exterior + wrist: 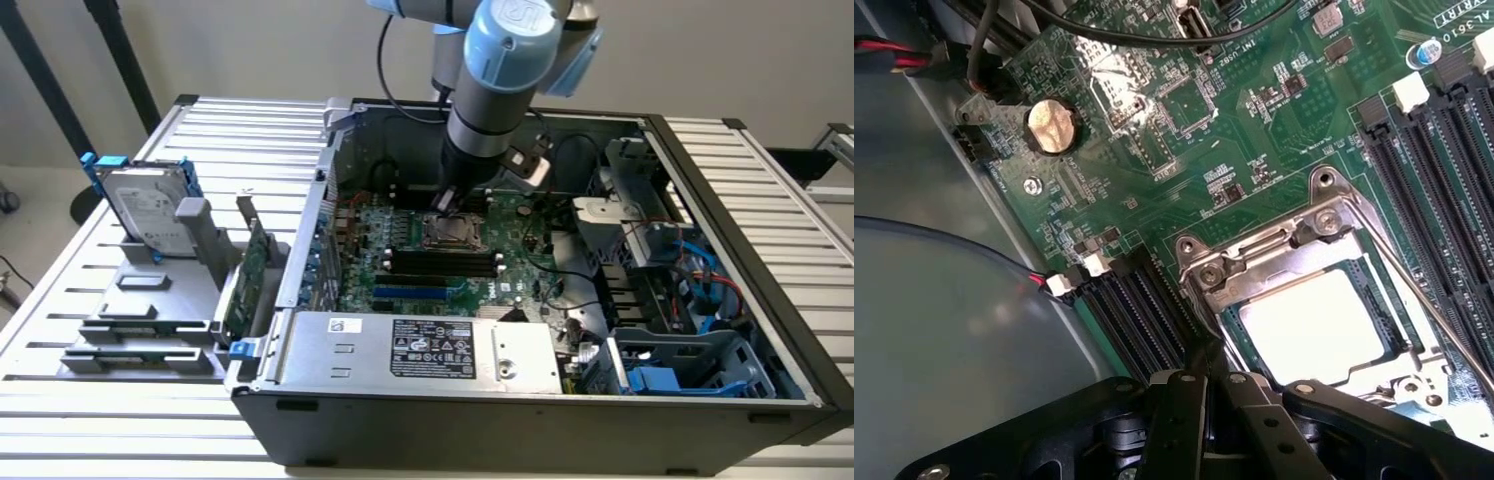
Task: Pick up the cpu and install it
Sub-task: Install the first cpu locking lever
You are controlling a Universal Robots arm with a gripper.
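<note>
The cpu sits in its slot on the green board.

On the exterior view's left, a hard drive (144, 212) stands in a grey holder on the table (80, 300). In the middle, the open computer case (534, 400) holds the green board (400, 262). The hand (1199, 395) hangs just above the cpu (1316, 325), its fingers (1184, 410) close together and holding nothing. The cpu lies flat inside the metal frame (1254, 262).

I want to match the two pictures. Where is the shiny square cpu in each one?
Exterior view: the cpu sits in the socket in the middle of the green board, right under the arm.
Wrist view: the cpu is the bright square inside the metal socket frame, just beyond the gripper.
Shared landmark: the black memory slots beside the socket.
</note>
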